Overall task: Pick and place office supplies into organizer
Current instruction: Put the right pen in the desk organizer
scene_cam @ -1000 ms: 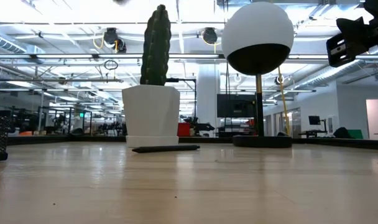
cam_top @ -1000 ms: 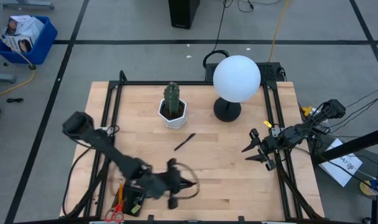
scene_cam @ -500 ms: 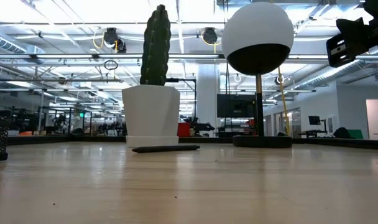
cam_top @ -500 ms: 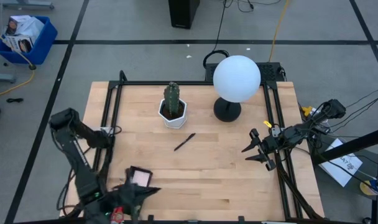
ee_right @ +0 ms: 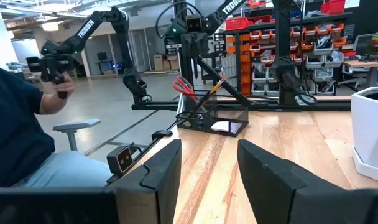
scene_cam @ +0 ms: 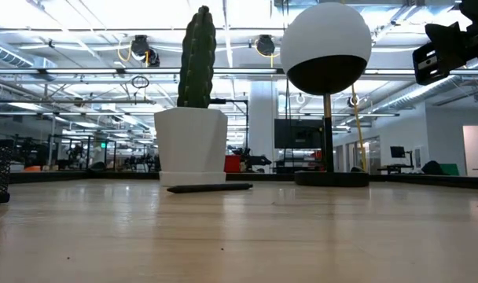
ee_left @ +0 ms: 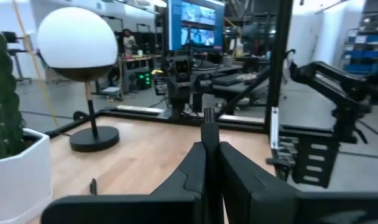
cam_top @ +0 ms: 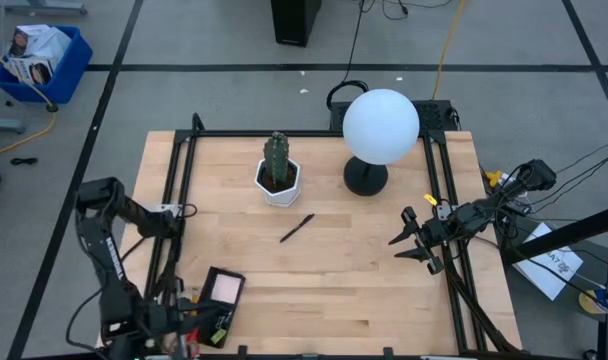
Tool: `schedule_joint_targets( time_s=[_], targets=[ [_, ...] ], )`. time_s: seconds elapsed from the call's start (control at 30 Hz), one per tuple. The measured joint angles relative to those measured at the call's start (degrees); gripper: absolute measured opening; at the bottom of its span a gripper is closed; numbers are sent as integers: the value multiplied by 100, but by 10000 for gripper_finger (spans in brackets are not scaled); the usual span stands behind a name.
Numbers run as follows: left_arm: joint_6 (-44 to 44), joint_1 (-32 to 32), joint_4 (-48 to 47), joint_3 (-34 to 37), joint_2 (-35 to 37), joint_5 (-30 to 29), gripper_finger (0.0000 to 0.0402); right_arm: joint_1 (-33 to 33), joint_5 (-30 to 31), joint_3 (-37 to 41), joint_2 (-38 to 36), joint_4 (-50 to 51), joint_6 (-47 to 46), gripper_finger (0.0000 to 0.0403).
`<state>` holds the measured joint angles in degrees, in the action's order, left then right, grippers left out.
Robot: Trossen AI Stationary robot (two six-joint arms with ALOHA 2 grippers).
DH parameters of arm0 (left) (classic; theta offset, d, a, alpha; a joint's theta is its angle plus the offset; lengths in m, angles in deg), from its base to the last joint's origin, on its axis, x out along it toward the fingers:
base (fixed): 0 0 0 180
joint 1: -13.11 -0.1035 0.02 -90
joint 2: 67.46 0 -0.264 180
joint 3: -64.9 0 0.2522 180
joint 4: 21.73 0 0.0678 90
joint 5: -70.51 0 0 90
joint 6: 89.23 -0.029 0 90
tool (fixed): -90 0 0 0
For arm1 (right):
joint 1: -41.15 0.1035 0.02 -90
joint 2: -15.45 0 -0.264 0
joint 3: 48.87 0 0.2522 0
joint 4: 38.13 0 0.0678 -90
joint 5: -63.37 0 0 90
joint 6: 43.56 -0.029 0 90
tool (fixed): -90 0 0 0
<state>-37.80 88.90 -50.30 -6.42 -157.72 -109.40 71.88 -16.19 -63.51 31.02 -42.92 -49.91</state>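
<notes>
The table [cam_top: 324,270] is pale wood with a fine grain, framed in black. On it — a green cactus [cam_top: 275,156] in a white pot [cam_top: 280,190], a white globe lamp [cam_top: 380,125] on a black base, a black pen [cam_top: 296,228] near the pot. The organizer [ee_right: 212,119] is black mesh — red scissors [ee_right: 184,86] and an orange pencil [ee_right: 215,85] stand in it, beside a pink pad [cam_top: 224,289].

My right gripper [ee_right: 204,171] has its dark fingers [ee_right: 156,176] spread apart, nothing between them. Past them on the wooden table [ee_right: 313,134] sits the black mesh organizer [ee_right: 212,119], red-handled scissors [ee_right: 186,87] and orange pencil [ee_right: 215,85] standing in it, pink sticky-note pad [ee_right: 222,126] inside. White pot [ee_right: 370,134] at the edge. A person [ee_right: 24,134] sits beside the table.
</notes>
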Motion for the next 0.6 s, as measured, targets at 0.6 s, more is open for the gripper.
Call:
schedule_joint_targets(
  time_s=[0.6],
  targets=[
    [1006, 266, 42, 741, 34, 60, 26, -1, 0, 0, -2, 0, 0, 153]
  ],
)
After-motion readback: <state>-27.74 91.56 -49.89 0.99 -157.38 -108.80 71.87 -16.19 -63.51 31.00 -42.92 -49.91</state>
